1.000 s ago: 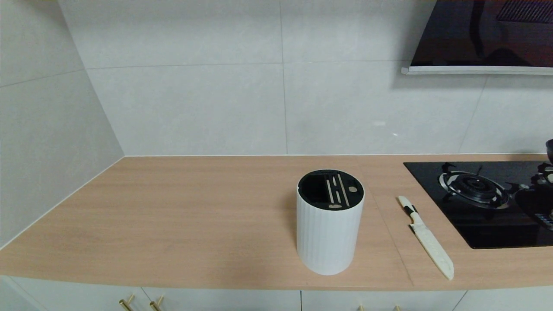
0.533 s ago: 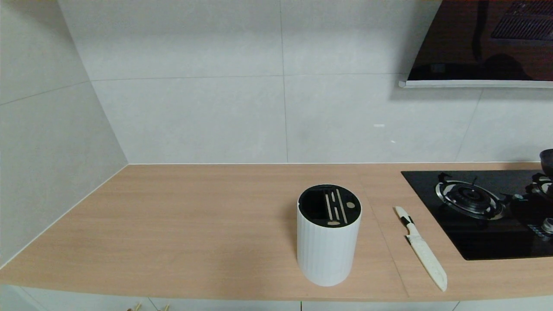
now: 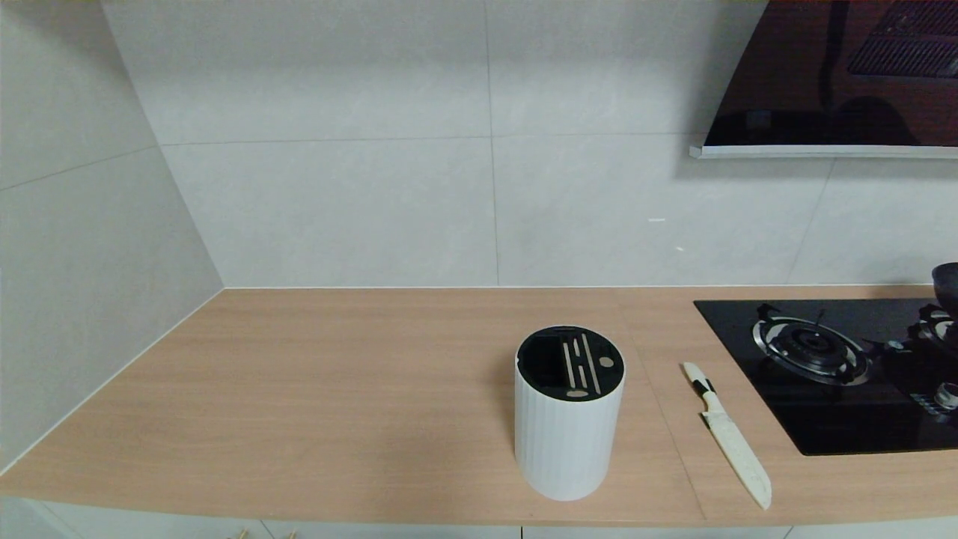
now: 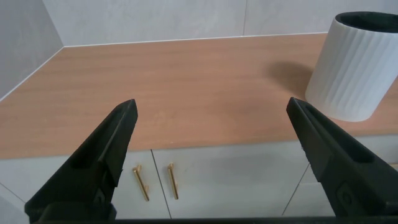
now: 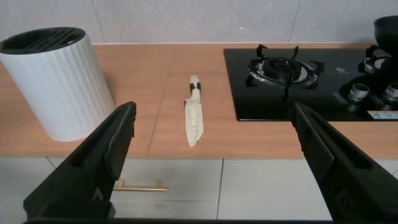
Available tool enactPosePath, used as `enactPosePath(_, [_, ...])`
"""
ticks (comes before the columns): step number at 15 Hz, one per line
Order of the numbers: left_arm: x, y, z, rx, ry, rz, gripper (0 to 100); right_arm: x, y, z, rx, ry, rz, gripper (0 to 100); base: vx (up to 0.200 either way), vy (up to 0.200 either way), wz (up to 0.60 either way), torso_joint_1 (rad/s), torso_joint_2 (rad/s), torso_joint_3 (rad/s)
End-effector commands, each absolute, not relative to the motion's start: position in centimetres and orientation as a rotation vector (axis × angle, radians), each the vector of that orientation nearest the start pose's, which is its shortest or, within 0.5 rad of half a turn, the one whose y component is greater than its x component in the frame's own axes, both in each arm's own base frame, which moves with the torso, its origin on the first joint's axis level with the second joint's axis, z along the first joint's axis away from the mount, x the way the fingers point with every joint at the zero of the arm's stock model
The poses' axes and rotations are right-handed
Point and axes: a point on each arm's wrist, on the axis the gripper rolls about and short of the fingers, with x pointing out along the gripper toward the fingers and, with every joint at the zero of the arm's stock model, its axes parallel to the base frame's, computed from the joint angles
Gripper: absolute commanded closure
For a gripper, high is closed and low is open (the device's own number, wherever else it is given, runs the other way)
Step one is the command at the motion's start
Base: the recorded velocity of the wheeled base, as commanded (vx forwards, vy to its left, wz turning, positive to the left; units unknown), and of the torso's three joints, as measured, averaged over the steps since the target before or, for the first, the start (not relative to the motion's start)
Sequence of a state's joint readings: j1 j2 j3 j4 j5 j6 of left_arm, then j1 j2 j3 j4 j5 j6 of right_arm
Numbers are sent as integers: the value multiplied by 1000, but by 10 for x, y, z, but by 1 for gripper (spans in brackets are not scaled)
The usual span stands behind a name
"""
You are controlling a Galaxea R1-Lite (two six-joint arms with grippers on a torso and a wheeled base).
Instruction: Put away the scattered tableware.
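Observation:
A white ribbed knife holder [image 3: 568, 419] with a black slotted top stands near the front edge of the wooden counter [image 3: 337, 389]. To its right a cream-bladed knife [image 3: 726, 434] lies flat, handle toward the wall. My left gripper [image 4: 211, 143] is open in front of the counter edge, with the holder [image 4: 351, 65] ahead and off to one side. My right gripper [image 5: 214, 143] is open too, below the counter edge, with the knife [image 5: 194, 112] ahead between its fingers' line and the holder [image 5: 59, 81] beside it.
A black gas hob [image 3: 831, 367] with burners sits at the counter's right end, under a dark range hood [image 3: 838, 75]. Tiled walls close the back and left. White cabinet fronts with brass handles [image 4: 155, 183] lie below the counter.
The head camera has shifted: the whole scene sits lower in the picture and slightly smaller. The holder and knife keep their places on the counter.

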State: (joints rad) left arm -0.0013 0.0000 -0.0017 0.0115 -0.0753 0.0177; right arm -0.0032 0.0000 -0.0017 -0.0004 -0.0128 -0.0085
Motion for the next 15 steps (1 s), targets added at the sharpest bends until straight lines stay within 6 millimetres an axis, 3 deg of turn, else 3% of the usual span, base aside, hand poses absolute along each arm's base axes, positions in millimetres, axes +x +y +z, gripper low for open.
enactPosePath(1, [-23, -2, 75, 18, 10, -77, 0, -23, 0, 76, -12, 0, -14, 0, 0, 0, 0, 0, 0, 0])
enactPosePath(9, [-23, -2, 75, 20, 10, -77, 0, -23, 0, 78, -75, -10, -13, 0, 0, 0, 0, 0, 0, 0])
enactPosePath(11, [-23, -2, 75, 20, 10, -78, 0, -32, 0, 110, -43, -138, -3, 0, 0, 0, 0, 0, 0, 0])
enactPosePath(15, [-23, -2, 75, 18, 10, -78, 0, -4, 0, 133, -39, 84, 32, 0, 0, 0, 0, 0, 0, 0])
